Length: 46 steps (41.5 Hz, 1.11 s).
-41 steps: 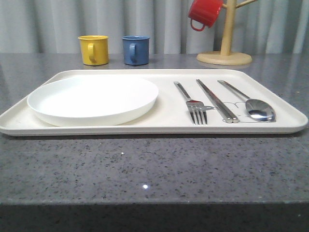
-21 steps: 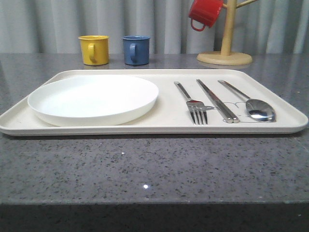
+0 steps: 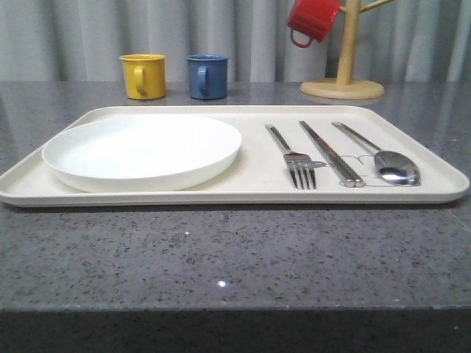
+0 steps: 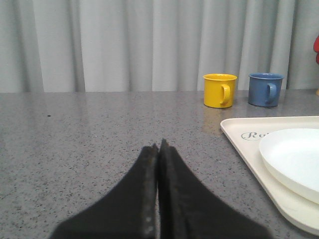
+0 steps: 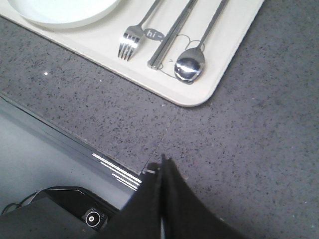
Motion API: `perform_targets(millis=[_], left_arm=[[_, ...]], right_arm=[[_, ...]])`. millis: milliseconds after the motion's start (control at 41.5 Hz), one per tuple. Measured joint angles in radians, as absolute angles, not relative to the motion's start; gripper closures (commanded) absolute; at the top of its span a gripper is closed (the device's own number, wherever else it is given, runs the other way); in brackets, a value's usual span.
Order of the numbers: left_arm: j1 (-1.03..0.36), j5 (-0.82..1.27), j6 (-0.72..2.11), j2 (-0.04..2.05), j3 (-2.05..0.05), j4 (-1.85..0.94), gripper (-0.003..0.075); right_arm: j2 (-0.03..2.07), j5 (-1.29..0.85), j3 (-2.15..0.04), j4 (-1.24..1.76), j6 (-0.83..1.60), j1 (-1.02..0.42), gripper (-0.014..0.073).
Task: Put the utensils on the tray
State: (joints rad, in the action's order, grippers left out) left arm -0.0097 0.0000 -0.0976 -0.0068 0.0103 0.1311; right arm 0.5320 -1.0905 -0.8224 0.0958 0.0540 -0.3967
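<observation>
The cream tray [image 3: 250, 187] lies across the grey table. On its left half rests the round white plate [image 3: 142, 151]. On its right half lie, side by side, the fork [image 3: 292, 157], the chopsticks [image 3: 330, 153] and the spoon [image 3: 379, 154]. The right wrist view has the fork [image 5: 131, 40], chopsticks [image 5: 169, 39] and spoon [image 5: 192, 62] on the tray [image 5: 230, 50]. My left gripper [image 4: 158, 145] is shut and empty, low over bare table to the left of the tray [image 4: 244, 144] and plate [image 4: 294, 159]. My right gripper [image 5: 163, 160] is shut and empty near the table's front edge, apart from the tray.
A yellow mug [image 3: 143, 76] and a blue mug [image 3: 207, 76] stand behind the tray. A red mug [image 3: 312, 20] hangs on a wooden mug tree [image 3: 344, 70] at the back right. Grey curtains close the back. The table's front edge [image 5: 75, 139] drops off beside my right gripper.
</observation>
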Motion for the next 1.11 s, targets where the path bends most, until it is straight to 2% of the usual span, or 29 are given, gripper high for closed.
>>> perform_targets(millis=[217,434,1109], left_arm=[[-0.01,-0.008,-0.061,-0.007,0.01,0.117,0.0738],[-0.01,-0.009,0.107,-0.007,0.01,-0.045,0.0738],[-0.01,-0.009,0.123,-0.007,0.01,-0.065,0.0738]], right_arm=[[0.532,-1.09,-0.822,0.096,0.054,-0.397,0.0662],[0.532,-1.09,-0.822,0.096,0.054,-0.397,0.0662],[0.532,-1.09,-0.822,0.096,0.054,-0.397,0.0662]])
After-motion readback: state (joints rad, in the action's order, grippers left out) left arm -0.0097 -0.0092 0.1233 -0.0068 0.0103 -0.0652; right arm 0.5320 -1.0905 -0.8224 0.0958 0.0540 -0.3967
